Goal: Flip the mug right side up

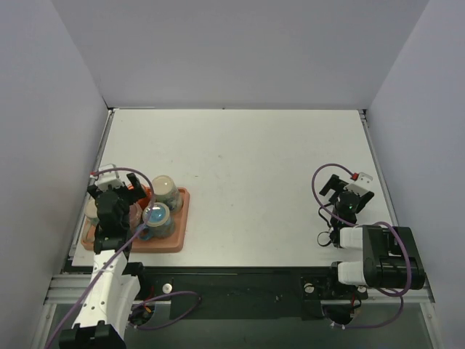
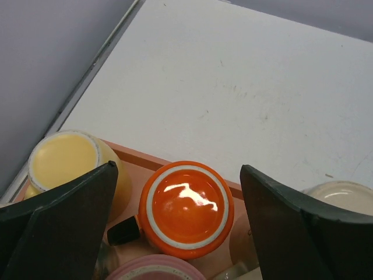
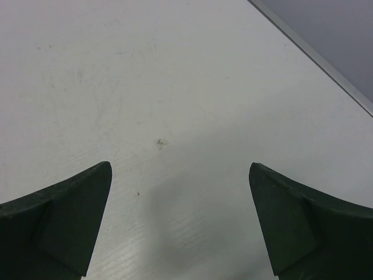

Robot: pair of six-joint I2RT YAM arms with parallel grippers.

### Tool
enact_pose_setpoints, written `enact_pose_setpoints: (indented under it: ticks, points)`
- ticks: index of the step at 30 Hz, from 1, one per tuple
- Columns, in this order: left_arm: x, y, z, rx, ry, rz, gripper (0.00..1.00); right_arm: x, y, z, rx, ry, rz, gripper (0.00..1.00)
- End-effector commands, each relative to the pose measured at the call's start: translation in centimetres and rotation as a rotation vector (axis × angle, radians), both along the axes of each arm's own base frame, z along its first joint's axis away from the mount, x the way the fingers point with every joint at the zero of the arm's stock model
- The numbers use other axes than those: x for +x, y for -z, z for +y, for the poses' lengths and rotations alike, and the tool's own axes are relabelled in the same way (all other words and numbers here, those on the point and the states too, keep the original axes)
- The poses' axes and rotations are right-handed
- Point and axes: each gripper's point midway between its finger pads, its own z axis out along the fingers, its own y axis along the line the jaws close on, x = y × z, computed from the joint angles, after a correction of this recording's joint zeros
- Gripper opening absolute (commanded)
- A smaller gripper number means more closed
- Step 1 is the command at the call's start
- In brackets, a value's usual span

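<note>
left pincer poised over the upturned orange mug

- the orange mug (image 2: 186, 207) sits in the tray (image 2: 137, 156) at the near left corner of the table (image 2: 233, 76). what faces me is a glossy orange disc with a pale ring, which i read as its foot, so it is mouth down.
- its dark handle (image 2: 122, 231) sticks out toward the near left.
- neighbours crowd it: a yellow mug (image 2: 64, 157) to the left, a cream mug (image 2: 344, 195) to the right, a pink rim (image 2: 154, 268) just nearer. the yellow one also shows a flat base. the others i cannot call.
- my left pincer (image 2: 178, 169) is spread wide and grips nothing, one finger on each side of the orange mug with clear gaps. i judge that the width is there to slip down past the neighbours.
- pose: the left arm reaches forward from its base, the pincer pointing forward and nearly level above the tray.
- my right pincer (image 3: 180, 169) is also wide apart and empty, folded back close to its base over bare table at the near right, well apart from the tray. i judge it is parked out of the way.
</note>
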Motion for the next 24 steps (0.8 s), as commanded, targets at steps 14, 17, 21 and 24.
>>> enact_pose_setpoints:
  ticks: [14,17,21,24]
  points:
    - [-10.3,-3.4,-10.7,0.409,1.06,0.463,0.97,1.1,-9.7,3.3,0.056,-0.19,0.018,0.97]
    - [-13.3,-4.1,-9.6,0.499,1.181,0.637,0.96,0.9,-13.2,6.6,0.039,-0.377,-0.056,0.97]
    - [-17.1,-1.5,-7.7,0.523,1.311,0.9,0.82,0.4,-14.8,8.3,-0.033,-0.477,-0.085,0.97]
    - [-16.8,0.3,-7.2,0.535,1.31,0.931,0.8,0.1,-13.8,9.6,-0.092,-0.524,-0.03,0.97]
